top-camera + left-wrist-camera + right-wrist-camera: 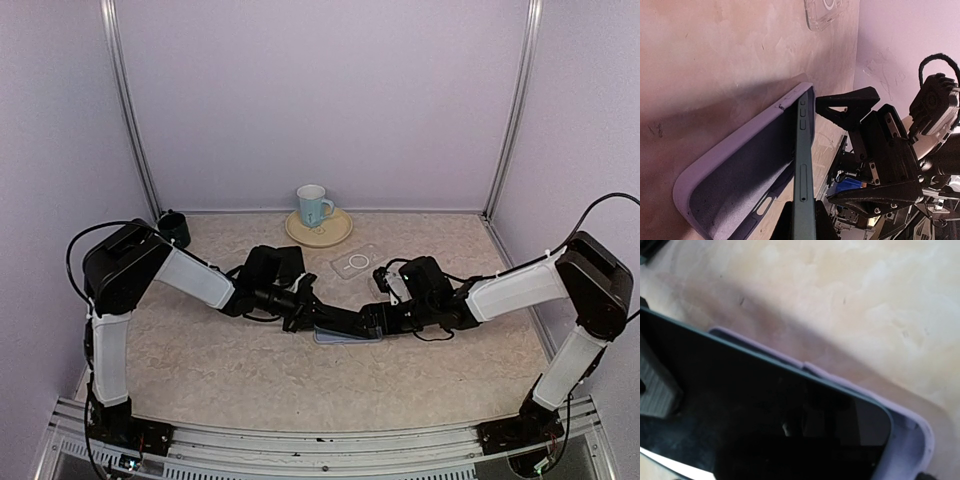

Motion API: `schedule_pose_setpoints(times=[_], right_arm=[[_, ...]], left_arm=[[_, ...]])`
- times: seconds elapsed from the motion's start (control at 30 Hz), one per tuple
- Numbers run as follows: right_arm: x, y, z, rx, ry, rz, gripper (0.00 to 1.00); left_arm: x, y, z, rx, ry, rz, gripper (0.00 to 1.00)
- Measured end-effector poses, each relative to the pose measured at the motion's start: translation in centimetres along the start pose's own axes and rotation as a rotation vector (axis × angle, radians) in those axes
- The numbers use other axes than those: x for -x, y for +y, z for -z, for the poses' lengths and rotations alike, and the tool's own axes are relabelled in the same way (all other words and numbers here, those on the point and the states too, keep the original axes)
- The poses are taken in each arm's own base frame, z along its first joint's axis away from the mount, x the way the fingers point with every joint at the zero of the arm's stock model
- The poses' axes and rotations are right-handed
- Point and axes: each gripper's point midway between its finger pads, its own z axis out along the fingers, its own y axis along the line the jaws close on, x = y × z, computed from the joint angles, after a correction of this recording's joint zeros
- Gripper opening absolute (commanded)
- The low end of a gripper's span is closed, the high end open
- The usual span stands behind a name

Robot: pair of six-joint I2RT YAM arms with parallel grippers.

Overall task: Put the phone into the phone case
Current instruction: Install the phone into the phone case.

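Note:
A lilac phone case [735, 170] lies open side up on the table. The dark green phone [804, 150] stands tilted in it, far end tucked into the case's far corner. My left gripper [804, 227] is shut on the phone's near end, fingers on its two faces. In the top view the phone and case [348, 336] lie between my left gripper [308, 316] and my right gripper [373, 322]. The right gripper [825, 150] sits just past the case's far end, jaws wide apart and holding nothing. The right wrist view shows the black screen [765, 425] over the case rim [912, 435].
A clear phone case [352, 262] lies behind the grippers and also shows in the left wrist view [827, 12]. A blue mug [313, 205] stands on a yellow plate [335, 232] at the back. A dark cup [174, 229] sits at the back left.

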Motion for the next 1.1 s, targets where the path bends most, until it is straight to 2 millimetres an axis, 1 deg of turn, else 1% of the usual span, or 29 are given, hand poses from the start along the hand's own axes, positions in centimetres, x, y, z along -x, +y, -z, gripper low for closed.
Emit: schedule_pose_setpoints(times=[0.6, 1.1], right_arm=[[0.2, -0.1, -0.3, -0.017, 0.012, -0.007, 1.00], [0.3, -0.2, -0.3, -0.020, 0.013, -0.008, 1.00]], left_arm=[[0.4, 0.0, -1.0, -0.025, 0.032, -0.008, 0.00], [0.4, 0.0, -1.5, -0.060, 0.042, 0.012, 0.00]])
